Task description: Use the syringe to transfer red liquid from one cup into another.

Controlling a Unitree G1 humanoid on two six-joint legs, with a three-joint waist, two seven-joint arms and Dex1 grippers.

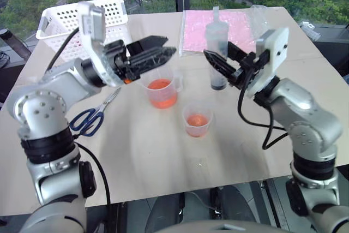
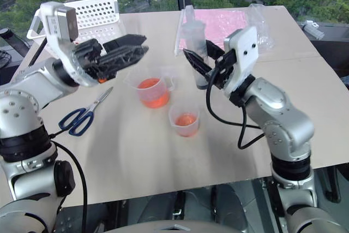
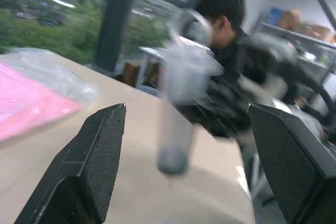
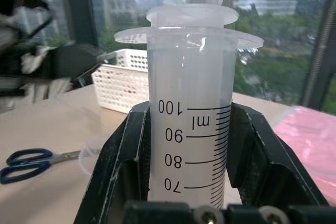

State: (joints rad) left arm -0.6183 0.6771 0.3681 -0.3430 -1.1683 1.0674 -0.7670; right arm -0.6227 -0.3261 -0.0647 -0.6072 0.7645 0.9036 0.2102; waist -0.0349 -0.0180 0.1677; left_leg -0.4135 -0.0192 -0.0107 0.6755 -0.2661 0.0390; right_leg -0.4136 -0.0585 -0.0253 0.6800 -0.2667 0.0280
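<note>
Syringe (image 1: 217, 47) standing upright above the table (image 1: 136, 156), barrel partly hiding between the right gripper (image 1: 214, 61) fingers clamping it, tip blurring in the left wrist view. Left gripper (image 2: 131, 47) hanging wide open beside it, over the handled cup (image 1: 162, 88), gripping nothing.

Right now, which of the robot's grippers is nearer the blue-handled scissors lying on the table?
Left. The left gripper hangs open above the table on the blue-handled scissors' side; the right gripper, shut on the clear plastic syringe, is across the table.
</note>
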